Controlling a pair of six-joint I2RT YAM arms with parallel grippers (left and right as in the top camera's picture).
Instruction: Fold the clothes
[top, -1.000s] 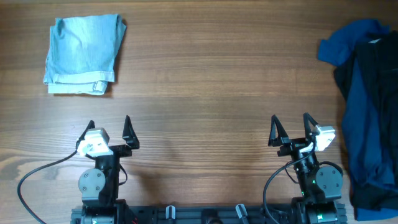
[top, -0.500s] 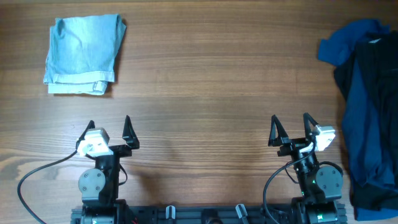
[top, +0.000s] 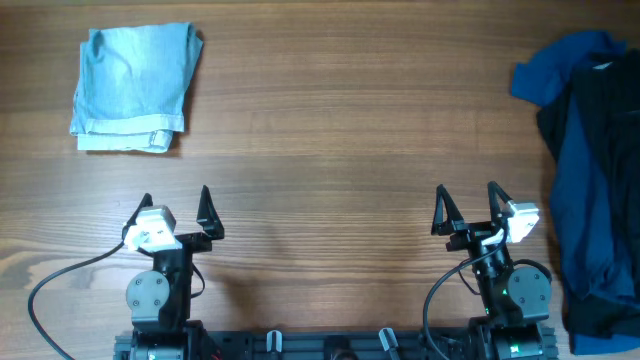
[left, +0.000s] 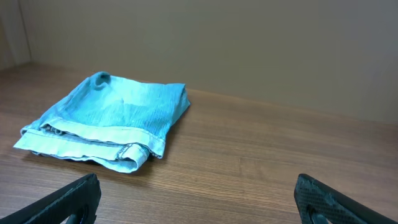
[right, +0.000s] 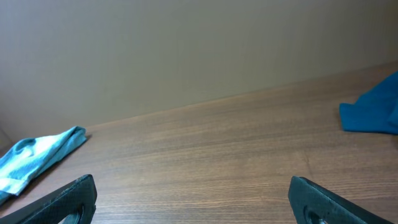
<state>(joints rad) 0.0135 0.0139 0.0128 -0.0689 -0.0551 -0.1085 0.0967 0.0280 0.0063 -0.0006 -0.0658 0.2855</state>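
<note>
A folded pale blue garment (top: 132, 88) lies at the table's far left; the left wrist view shows this pale blue garment (left: 109, 119) ahead and to the left of the fingers. A heap of dark blue and black clothes (top: 590, 170) is piled along the right edge, and one dark blue corner (right: 373, 112) shows in the right wrist view. My left gripper (top: 175, 205) stands open near the front edge, holding nothing. My right gripper (top: 466, 205) is open too, just left of the heap, with only bare wood between its fingers.
The wooden table (top: 330, 150) stretches between the two garment spots. A black cable (top: 60, 280) loops at the front left by the left arm's base. A plain beige wall (left: 249, 43) stands behind the table.
</note>
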